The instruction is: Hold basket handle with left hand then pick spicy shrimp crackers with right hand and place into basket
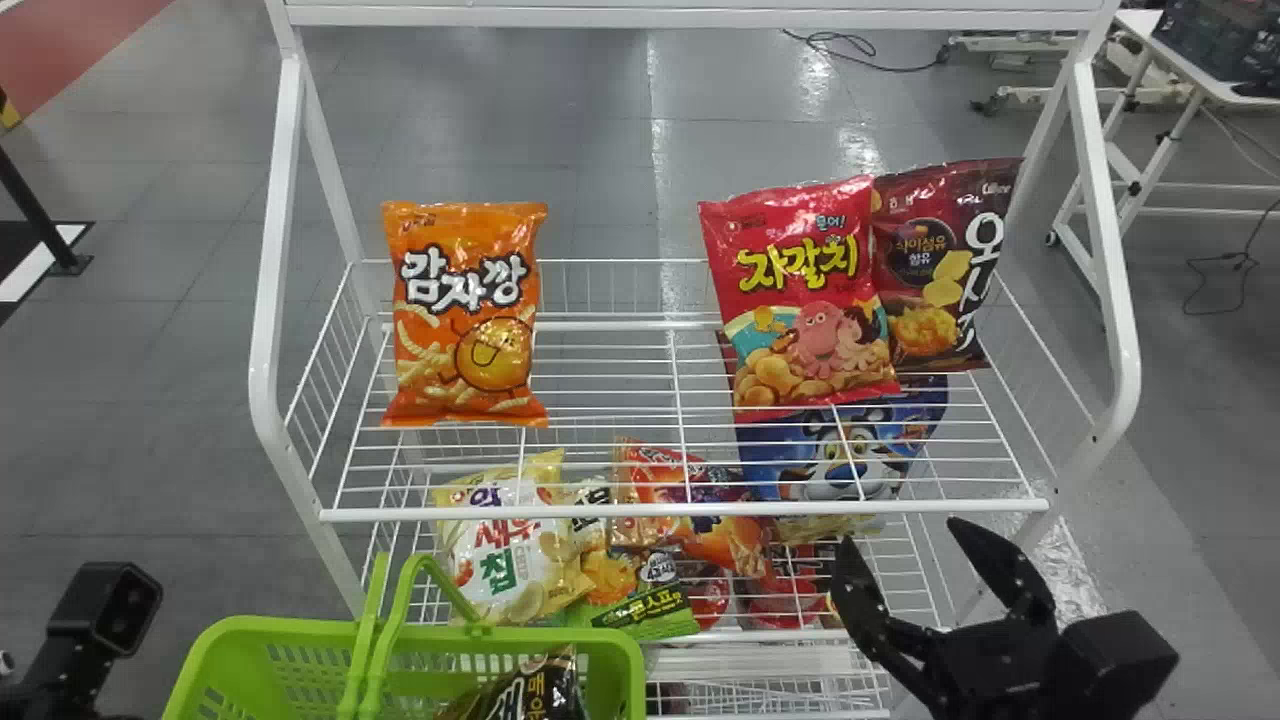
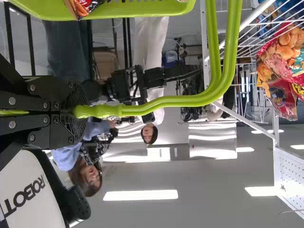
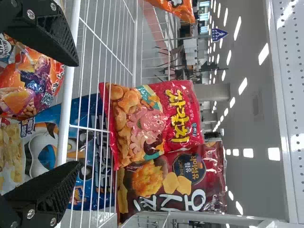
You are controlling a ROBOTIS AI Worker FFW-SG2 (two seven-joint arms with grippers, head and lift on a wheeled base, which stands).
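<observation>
My left gripper (image 1: 60,680) is at the head view's lower left corner, beside the green basket (image 1: 270,628). In the left wrist view my left gripper (image 2: 72,112) is shut on the basket handle (image 2: 166,101). Standing open, my right gripper (image 1: 902,535) is at the shelf's lower right front, nothing between its fingers. In the right wrist view, the open right gripper (image 3: 77,115) faces the rack, apart from the bags. An orange-red bag with purple marks (image 1: 665,480) lies on the lower shelf. I cannot tell which bag is the spicy shrimp crackers.
An orange bag (image 1: 465,310), a red bag (image 1: 810,300) and a dark brown bag (image 1: 930,270) stand on the upper shelf. Below are a white-yellow bag (image 1: 510,550) and a blue bag (image 1: 840,450). The basket holds a black bag (image 1: 530,695). The shelf's white front bar (image 1: 690,512) crosses between levels.
</observation>
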